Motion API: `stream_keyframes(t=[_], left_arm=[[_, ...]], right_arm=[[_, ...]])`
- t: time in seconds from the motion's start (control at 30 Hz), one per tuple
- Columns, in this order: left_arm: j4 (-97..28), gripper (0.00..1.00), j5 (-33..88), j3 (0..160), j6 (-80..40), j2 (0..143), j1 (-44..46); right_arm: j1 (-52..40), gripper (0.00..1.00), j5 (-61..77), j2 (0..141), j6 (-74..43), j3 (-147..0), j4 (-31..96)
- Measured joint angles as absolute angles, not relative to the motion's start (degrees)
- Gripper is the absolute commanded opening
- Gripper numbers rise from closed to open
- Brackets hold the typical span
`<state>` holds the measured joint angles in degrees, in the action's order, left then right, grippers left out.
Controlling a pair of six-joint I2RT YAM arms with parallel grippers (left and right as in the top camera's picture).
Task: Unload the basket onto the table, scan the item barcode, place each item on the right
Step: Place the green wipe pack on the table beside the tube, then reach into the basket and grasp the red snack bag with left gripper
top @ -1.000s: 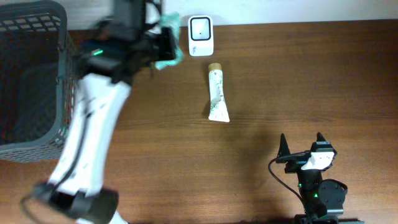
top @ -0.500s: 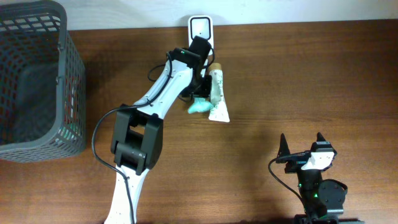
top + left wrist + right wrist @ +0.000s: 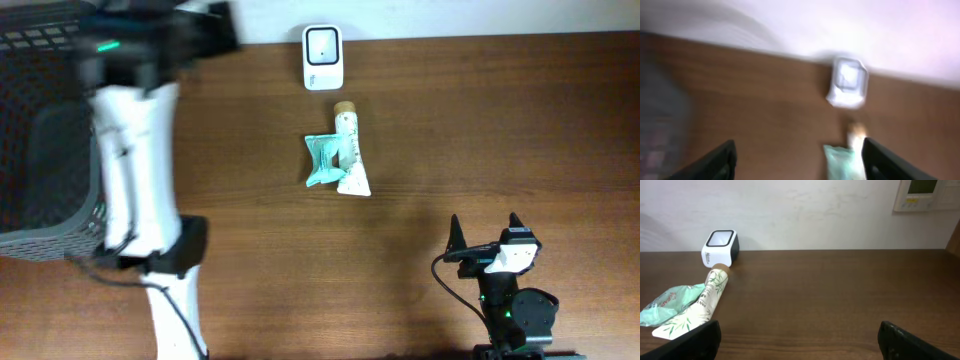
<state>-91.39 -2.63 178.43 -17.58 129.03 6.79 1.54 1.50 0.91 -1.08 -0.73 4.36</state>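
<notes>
Left claw (image 3: 799, 141) hangs over the table (image 3: 500, 120), fingers apart and empty. Right claw (image 3: 488, 238) sits parked at the front, spread wide. A teal packet (image 3: 323, 160) lies touching a tube (image 3: 349, 150) near the white scanner (image 3: 322, 57), likely laid there for scanning. The basket's (image 3: 40, 238) contents are blurred.
</notes>
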Motion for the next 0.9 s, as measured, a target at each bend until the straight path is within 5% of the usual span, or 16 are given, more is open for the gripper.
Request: stream_keyframes(t=[0.13, 0.37, 0.9], left_arm=[[-92.3, 0.89, -6.1, 179.6, -17.5, 125.1, -9.0], [-88.9, 0.93, -7.8, 170.2, -15.7, 125.3, -24.1], [-61.3, 0.99, 4.4, 120.8, 7.9, 126.1, -29.7]], right_arm=[[1.5, 0.99, 1.5, 0.9, -1.1, -0.7, 4.3], [1.5, 0.99, 1.5, 0.9, -1.1, -0.7, 4.3], [1.5, 0.99, 1.5, 0.9, -1.1, -0.7, 4.3]])
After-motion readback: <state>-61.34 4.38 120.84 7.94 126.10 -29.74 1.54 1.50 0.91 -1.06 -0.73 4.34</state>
